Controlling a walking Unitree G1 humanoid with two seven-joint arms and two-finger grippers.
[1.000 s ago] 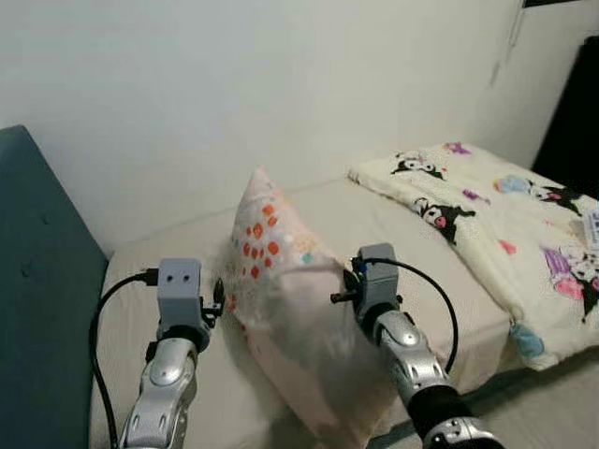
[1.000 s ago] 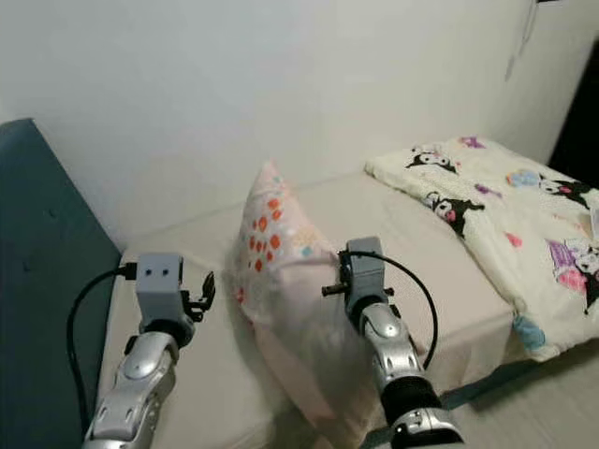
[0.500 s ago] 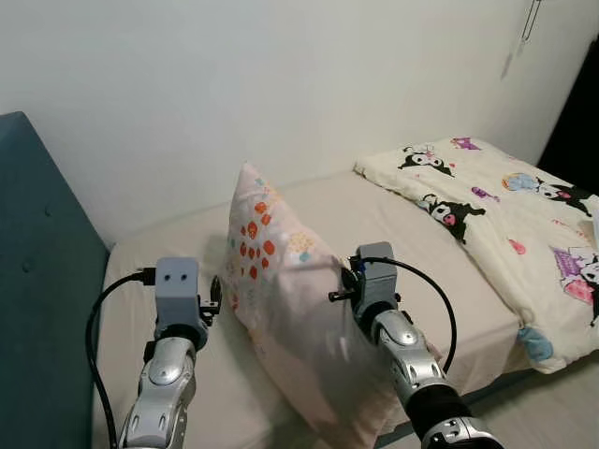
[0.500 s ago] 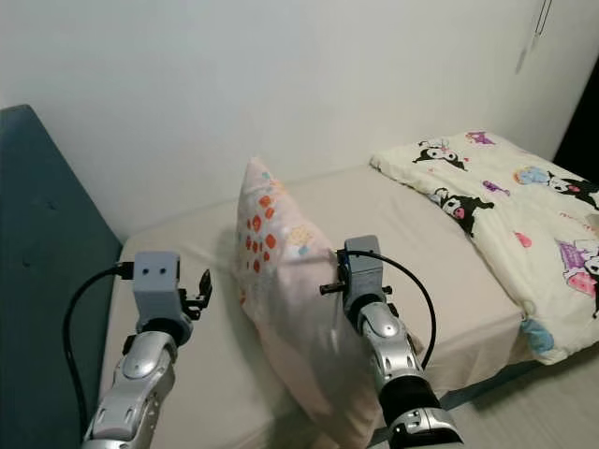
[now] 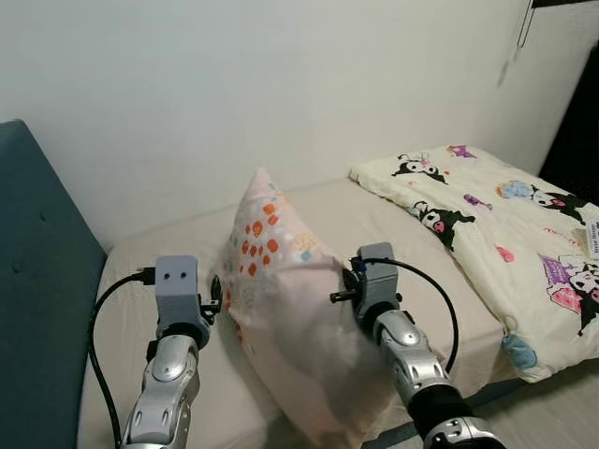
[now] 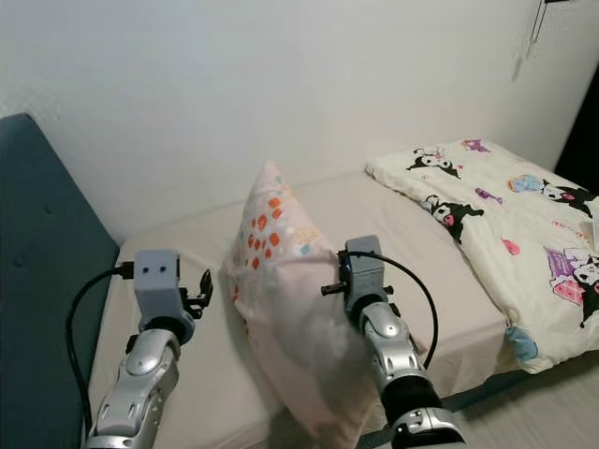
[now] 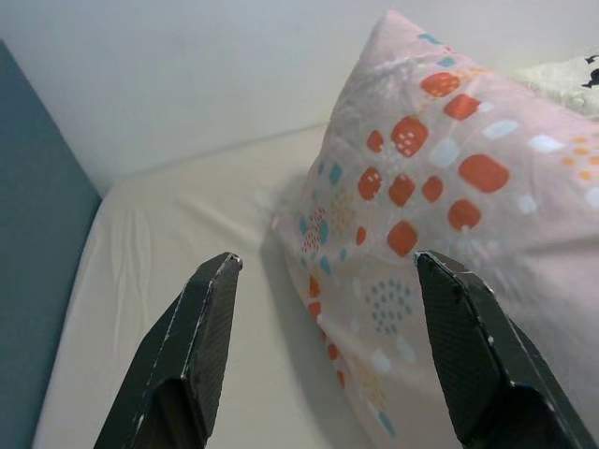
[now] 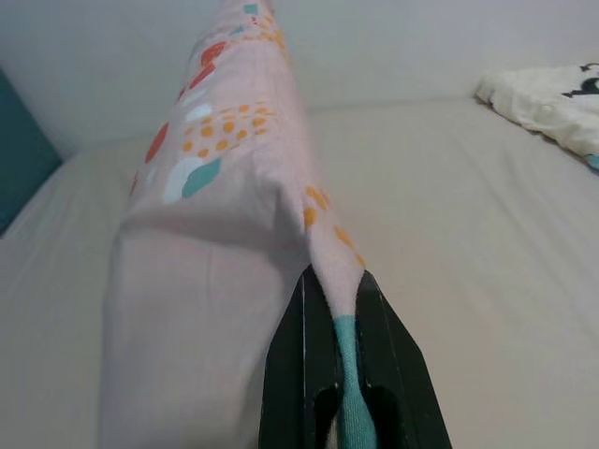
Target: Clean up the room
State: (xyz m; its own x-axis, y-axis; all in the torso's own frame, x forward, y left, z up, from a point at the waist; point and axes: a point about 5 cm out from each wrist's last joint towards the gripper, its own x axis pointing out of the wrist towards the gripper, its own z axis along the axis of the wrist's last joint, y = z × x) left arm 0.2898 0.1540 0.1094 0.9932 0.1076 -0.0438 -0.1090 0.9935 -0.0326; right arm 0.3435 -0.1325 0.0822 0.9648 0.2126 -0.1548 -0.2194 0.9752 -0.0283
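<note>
A pale pink pillow (image 5: 290,309) with orange and teal spots stands on edge near the front edge of a bed (image 5: 374,220) covered by a beige sheet. The right claw (image 8: 335,309) is clamped on the pillow's edge seam, holding it upright. The left claw (image 7: 328,281) hovers just beside the pillow's other face, fingers spread wide and not touching it. A cartoon-print blanket (image 5: 496,224) lies toward the bed's right end, a teal headboard (image 5: 37,281) at its left.
</note>
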